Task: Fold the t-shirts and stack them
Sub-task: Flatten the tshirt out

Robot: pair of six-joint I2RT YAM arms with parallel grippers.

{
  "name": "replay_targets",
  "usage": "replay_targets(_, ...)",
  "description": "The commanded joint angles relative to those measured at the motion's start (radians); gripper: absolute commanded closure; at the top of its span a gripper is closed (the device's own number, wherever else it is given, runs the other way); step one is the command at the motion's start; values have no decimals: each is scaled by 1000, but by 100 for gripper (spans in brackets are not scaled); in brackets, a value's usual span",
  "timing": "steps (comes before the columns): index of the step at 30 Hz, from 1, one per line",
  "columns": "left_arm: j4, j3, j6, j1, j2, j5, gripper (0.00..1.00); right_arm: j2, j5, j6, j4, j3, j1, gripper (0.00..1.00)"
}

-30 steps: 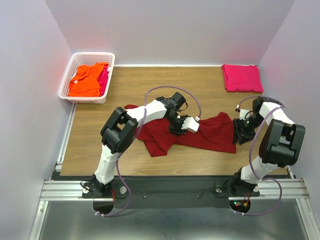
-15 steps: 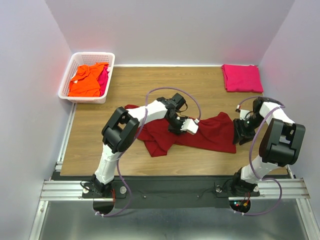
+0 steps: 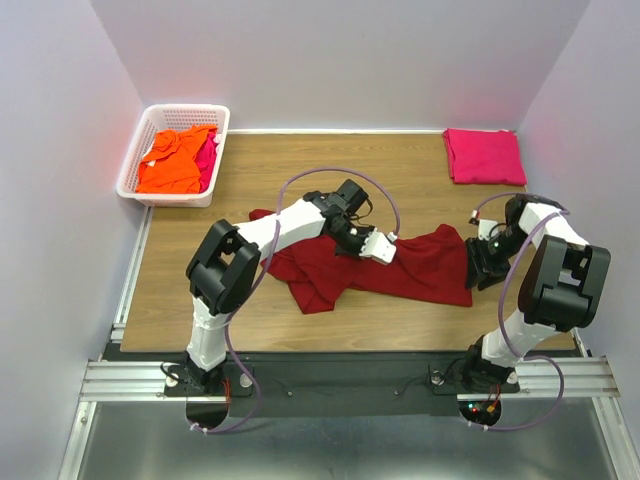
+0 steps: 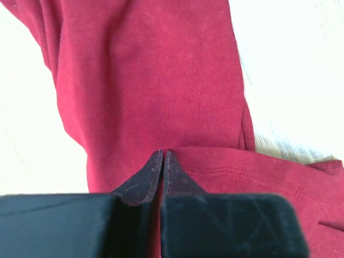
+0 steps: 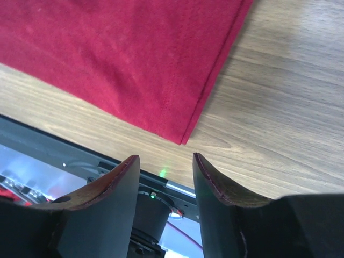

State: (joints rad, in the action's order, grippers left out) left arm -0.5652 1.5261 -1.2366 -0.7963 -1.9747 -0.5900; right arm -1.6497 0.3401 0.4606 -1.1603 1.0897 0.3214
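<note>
A dark red t-shirt (image 3: 420, 265) lies crumpled across the middle of the wooden table (image 3: 300, 160). My left gripper (image 3: 372, 252) is lifting its middle. In the left wrist view that gripper (image 4: 163, 153) is shut, pinching a fold of the dark red cloth (image 4: 150, 80). My right gripper (image 3: 478, 270) sits at the shirt's right edge. It (image 5: 165, 157) stands open with nothing between its fingers, just past the shirt's hem corner (image 5: 183, 141). A folded magenta-pink t-shirt (image 3: 483, 155) rests at the back right.
A white lattice basket (image 3: 150, 125) at the back left holds an orange t-shirt (image 3: 175, 160) and a pink one (image 3: 207, 158). Walls close the table on three sides. The metal rail (image 3: 340, 378) with the arm bases runs along the near edge.
My left gripper's jaws have closed onto the dark red cloth, and the left arm's elbow has swung a little to the left. The right arm has not moved.
</note>
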Motion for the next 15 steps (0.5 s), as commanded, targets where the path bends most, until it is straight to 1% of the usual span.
replay_targets(1,-24,46,43,15,62,-16,98,47,34,81,-59,56,10,47)
replay_targets(2,-27,57,61,28,68,-19,100,57,34,98,-67,65,10,46)
replay_targets(3,-30,69,106,60,79,-24,100,67,31,111,-81,71,10,45)
replay_targets(5,-51,129,140,107,88,-34,100,88,24,145,-94,81,10,43)
replay_targets(6,-73,155,175,167,96,-53,100,90,16,154,-102,88,10,42)
replay_targets(9,-114,273,254,267,103,-103,100,100,7,174,-107,108,10,41)
replay_targets(10,-116,325,281,331,106,-117,100,102,7,179,-107,117,10,41)
replay_targets(11,-116,342,304,368,109,-135,100,99,7,181,-107,125,10,41)
replay_targets(12,-96,354,360,400,112,-143,100,94,8,181,-107,134,10,40)
replay_targets(13,-79,353,385,466,125,-145,100,87,10,182,-107,157,10,41)
replay_targets(14,-58,341,409,491,131,-140,100,80,14,181,-107,167,10,41)
replay_targets(15,8,321,467,517,145,-101,100,76,23,182,-108,180,10,41)
